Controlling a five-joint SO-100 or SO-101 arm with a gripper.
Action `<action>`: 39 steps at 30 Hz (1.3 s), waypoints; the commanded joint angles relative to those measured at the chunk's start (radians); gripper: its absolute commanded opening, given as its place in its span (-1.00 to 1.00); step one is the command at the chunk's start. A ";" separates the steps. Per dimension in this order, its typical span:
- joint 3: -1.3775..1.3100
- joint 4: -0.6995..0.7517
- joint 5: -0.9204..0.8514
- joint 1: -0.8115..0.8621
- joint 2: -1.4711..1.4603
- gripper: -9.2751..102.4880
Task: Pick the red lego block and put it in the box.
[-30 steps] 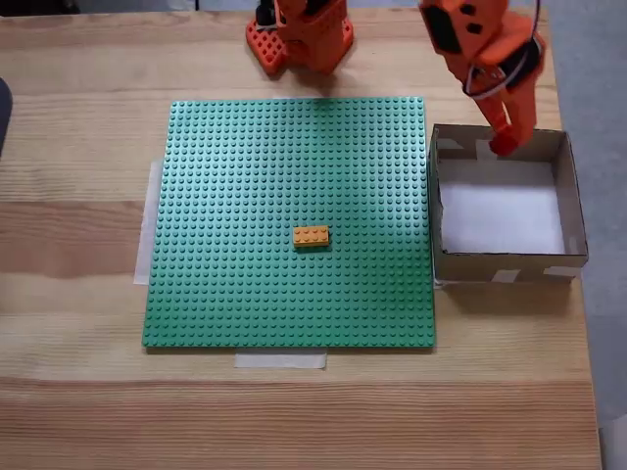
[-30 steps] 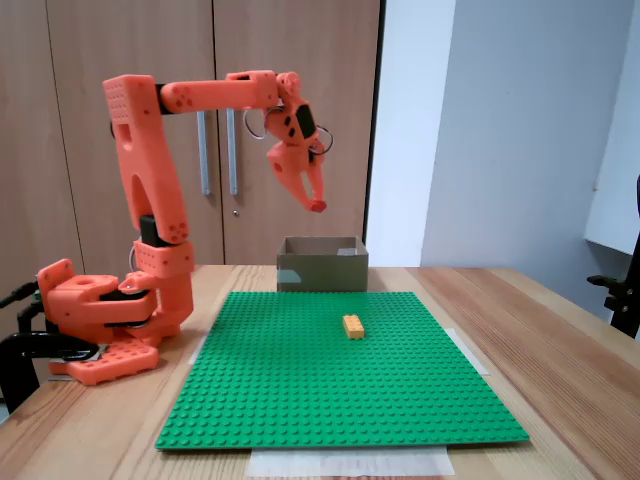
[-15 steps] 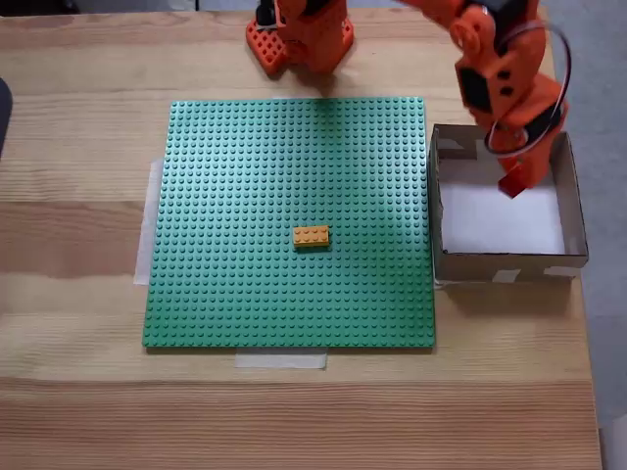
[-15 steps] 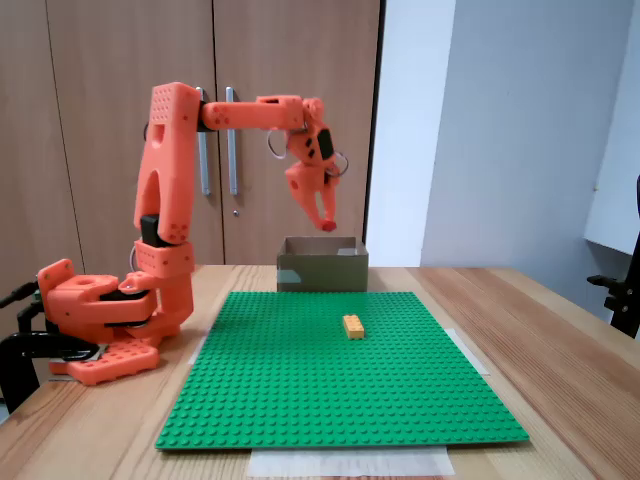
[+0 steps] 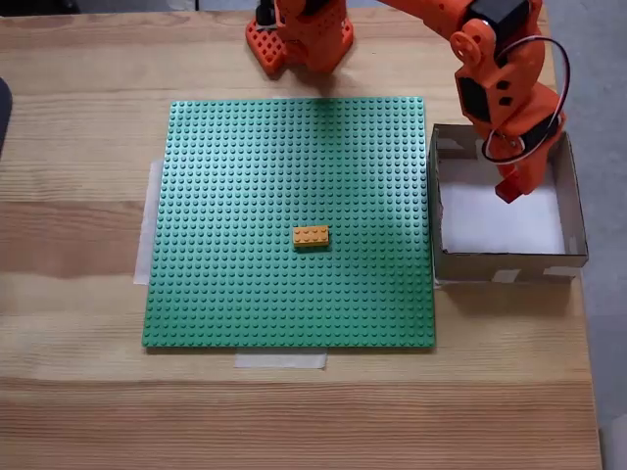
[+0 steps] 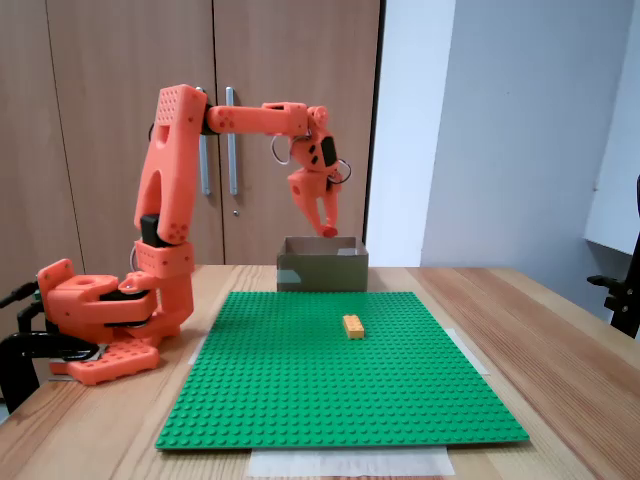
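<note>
Above the square brown cardboard box [image 5: 578, 201] with low walls and a white floor, the orange two-finger gripper [image 5: 510, 190] hangs pointing down, its fingers pinched on the small red rectangular plastic lego block [image 5: 508, 192], which shows as a red patch at the fingertips. From the top-down fixed view the block sits over the upper part of the box's white floor, toward one o'clock from the box's centre. From the side-on fixed view the gripper [image 6: 328, 228] and the red block [image 6: 329, 231] are just above the box's [image 6: 322, 270] rim; whether the block touches anything below cannot be told.

On the large green studded baseplate [image 5: 255, 166], a small yellow-orange rectangular brick [image 5: 311, 236] lies flat, a little toward five o'clock from the plate's centre, well apart from the box. The box stands just beside the plate's three o'clock edge, with pale tape strips on its rims. The orange arm's base [image 5: 299, 34] sits at twelve o'clock beyond the plate on the light wooden table [image 5: 78, 127]. In the side-on fixed view, brown cupboard doors [image 6: 80, 60] stand behind the arm.
</note>
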 commanded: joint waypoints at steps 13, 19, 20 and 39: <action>0.051 -0.014 0.055 0.037 0.018 -0.85; 0.078 -0.031 0.067 0.041 0.020 -0.85; 0.080 -0.034 0.067 0.043 0.020 -0.85; 0.095 -0.104 0.034 0.060 0.009 -0.85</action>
